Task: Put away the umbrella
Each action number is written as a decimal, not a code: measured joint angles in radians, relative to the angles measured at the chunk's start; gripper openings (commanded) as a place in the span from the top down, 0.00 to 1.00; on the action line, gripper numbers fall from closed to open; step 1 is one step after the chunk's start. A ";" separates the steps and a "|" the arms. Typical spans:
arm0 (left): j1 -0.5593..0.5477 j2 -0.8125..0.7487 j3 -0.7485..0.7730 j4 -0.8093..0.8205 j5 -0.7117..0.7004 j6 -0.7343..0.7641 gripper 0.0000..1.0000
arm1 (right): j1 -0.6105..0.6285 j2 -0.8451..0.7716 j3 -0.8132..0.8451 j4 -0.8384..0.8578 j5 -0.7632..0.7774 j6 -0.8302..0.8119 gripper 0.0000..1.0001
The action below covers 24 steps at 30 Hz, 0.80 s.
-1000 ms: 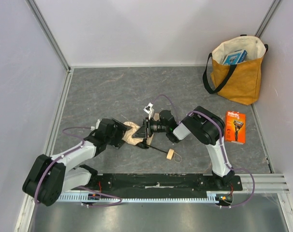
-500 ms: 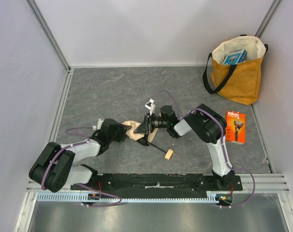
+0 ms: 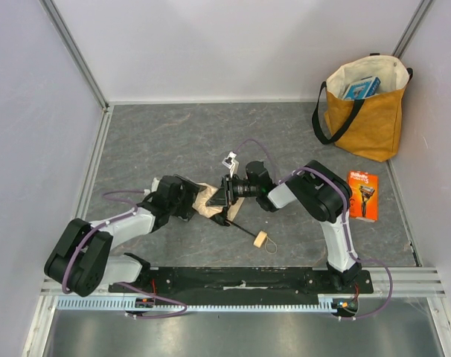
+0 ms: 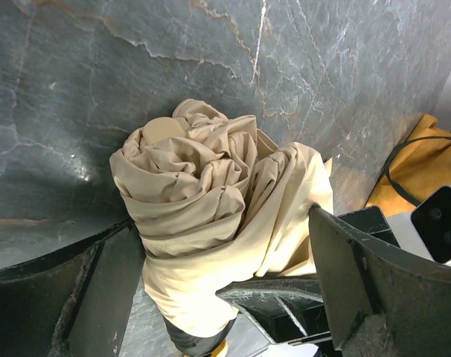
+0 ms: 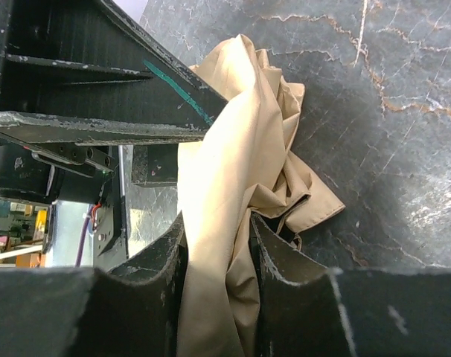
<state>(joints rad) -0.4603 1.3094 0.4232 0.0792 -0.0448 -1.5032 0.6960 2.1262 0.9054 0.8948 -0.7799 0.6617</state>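
Observation:
The umbrella [image 3: 207, 198] lies at the table's middle as a crumpled beige bundle. Its thin black shaft runs down-right to the wooden knob [image 3: 260, 239]. My right gripper [image 3: 217, 198] comes in from the right and is shut on a fold of the umbrella [image 5: 233, 149] cloth, which is pinched between its fingers [image 5: 218, 223]. My left gripper [image 3: 191, 199] reaches in from the left. Its jaws stand wide on either side of the rolled umbrella [image 4: 203, 178] bundle [image 4: 224, 223], and the cloth brushes both inner faces.
A mustard-yellow tote bag [image 3: 367, 119] with black straps stands at the back right with a blue box [image 3: 359, 88] inside. An orange razor pack [image 3: 362, 195] lies flat in front of it. White walls close off the back and both sides.
The left arm shifted a little and its gripper stayed spread wide. The right gripper kept its hold and hardly moved.

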 measured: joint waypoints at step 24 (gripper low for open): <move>-0.006 -0.045 -0.021 -0.076 0.141 -0.026 0.04 | 0.020 -0.108 -0.047 -0.108 0.002 -0.046 1.00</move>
<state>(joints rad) -0.4667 1.2648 0.4023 0.0036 0.0963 -1.5291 0.7158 2.0182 0.8585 0.7868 -0.7776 0.6155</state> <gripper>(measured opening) 0.977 0.284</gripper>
